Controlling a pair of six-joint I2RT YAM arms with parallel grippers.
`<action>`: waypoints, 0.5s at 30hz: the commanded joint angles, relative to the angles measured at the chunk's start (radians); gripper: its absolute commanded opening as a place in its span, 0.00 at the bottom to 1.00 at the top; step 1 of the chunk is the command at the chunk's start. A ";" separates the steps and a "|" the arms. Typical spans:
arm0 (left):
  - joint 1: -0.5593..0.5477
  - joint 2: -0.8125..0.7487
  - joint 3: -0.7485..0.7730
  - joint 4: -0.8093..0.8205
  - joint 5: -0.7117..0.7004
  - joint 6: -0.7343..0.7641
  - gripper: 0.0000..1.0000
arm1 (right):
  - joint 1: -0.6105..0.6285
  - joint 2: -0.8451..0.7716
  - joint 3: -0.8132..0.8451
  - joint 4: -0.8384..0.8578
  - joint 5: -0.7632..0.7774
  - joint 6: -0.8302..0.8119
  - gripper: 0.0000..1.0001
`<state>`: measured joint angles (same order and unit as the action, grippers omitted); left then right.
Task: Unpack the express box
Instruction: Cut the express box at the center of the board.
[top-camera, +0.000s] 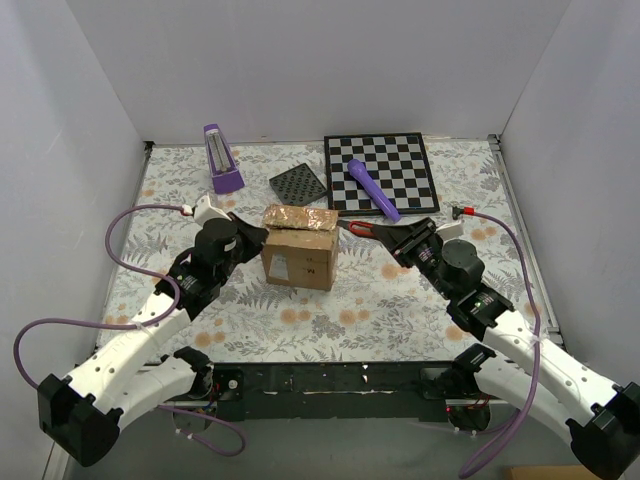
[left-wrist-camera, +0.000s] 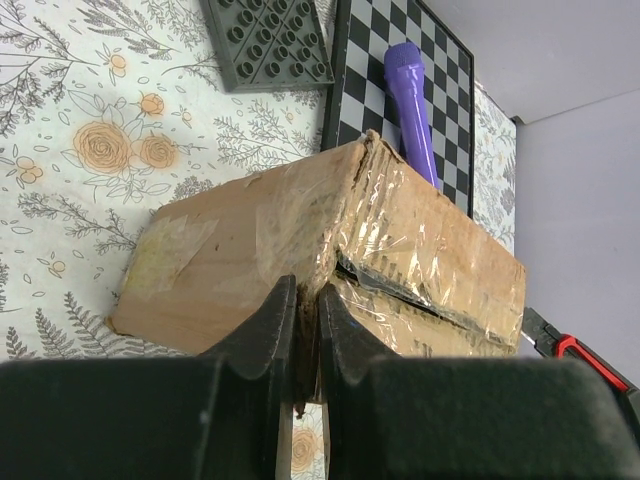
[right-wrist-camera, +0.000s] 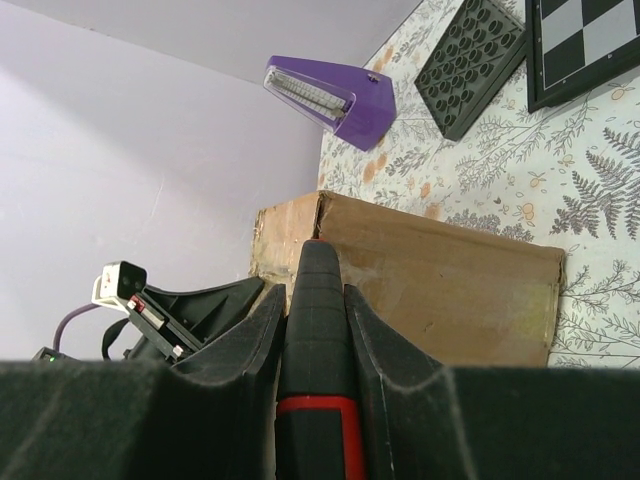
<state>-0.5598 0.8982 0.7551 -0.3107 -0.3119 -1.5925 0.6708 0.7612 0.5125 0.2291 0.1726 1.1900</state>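
Note:
The express box (top-camera: 300, 247), a small brown carton with glossy tape on top, stands mid-table. My left gripper (top-camera: 257, 235) is shut on the box's left top edge; in the left wrist view the gripper (left-wrist-camera: 305, 300) pinches the cardboard corner of the box (left-wrist-camera: 250, 240). My right gripper (top-camera: 388, 236) is shut on a black-and-red cutter (top-camera: 358, 228) whose tip points at the box's right top edge. In the right wrist view the gripper (right-wrist-camera: 318, 300) grips the cutter (right-wrist-camera: 318, 330), its tip against the box (right-wrist-camera: 450, 290).
Behind the box lie a chessboard (top-camera: 385, 165) with a purple toy microphone on it, a dark studded baseplate (top-camera: 298, 185) and a purple wedge-shaped object (top-camera: 222, 160). White walls close in the left, back and right sides.

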 joint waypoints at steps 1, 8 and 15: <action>-0.003 -0.010 0.052 0.018 -0.118 -0.043 0.00 | 0.032 -0.008 0.060 -0.028 -0.269 0.026 0.01; -0.003 -0.024 0.050 -0.004 -0.144 -0.046 0.00 | 0.027 -0.063 0.063 -0.100 -0.286 0.000 0.01; -0.005 -0.025 0.030 -0.005 -0.147 -0.066 0.00 | 0.023 -0.099 0.040 -0.131 -0.295 0.008 0.01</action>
<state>-0.5728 0.8764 0.7677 -0.3519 -0.3397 -1.6043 0.6674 0.6968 0.5278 0.1226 0.1143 1.1809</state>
